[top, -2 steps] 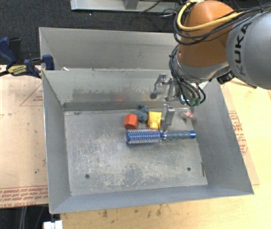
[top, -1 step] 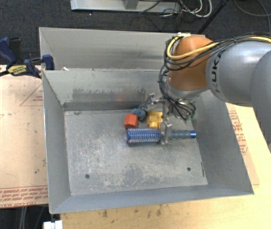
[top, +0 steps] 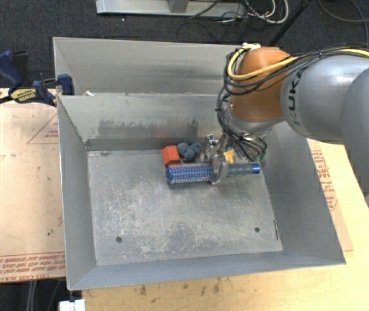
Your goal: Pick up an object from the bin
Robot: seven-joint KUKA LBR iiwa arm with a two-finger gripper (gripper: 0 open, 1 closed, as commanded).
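The bin (top: 171, 232) carries one small cluster of things toward its far side, and the blue brush (top: 188, 173) serves as the landmark here. It is a bristled bar lying flat on the bin floor, with its long axis running left to right across the camera view. The floor to its left and in front of it is bare.

Just behind the brush's left end sits an orange block (top: 170, 154), and beside that, behind the brush's middle, a grey-blue lump (top: 188, 150). Both look to be touching or nearly touching the brush.

At the brush's right end the pincer (top: 216, 166) is low in the bin, right against that end. Whether it is open, closed or gripping anything cannot be told, as the wrist and its cables hide that part. Just right of the brush and past the pincer, a blue stick (top: 245, 169) lies in roughly the same line.

The arm (top: 327, 96), with its orange cover (top: 259, 83), hangs above and to the right of the brush.

Judging by position, the brush is the nearest candidate. It lies to the pincer's left, so the pincer meets it at the end rather than across the middle. A grasp there would likely have to span its short width.
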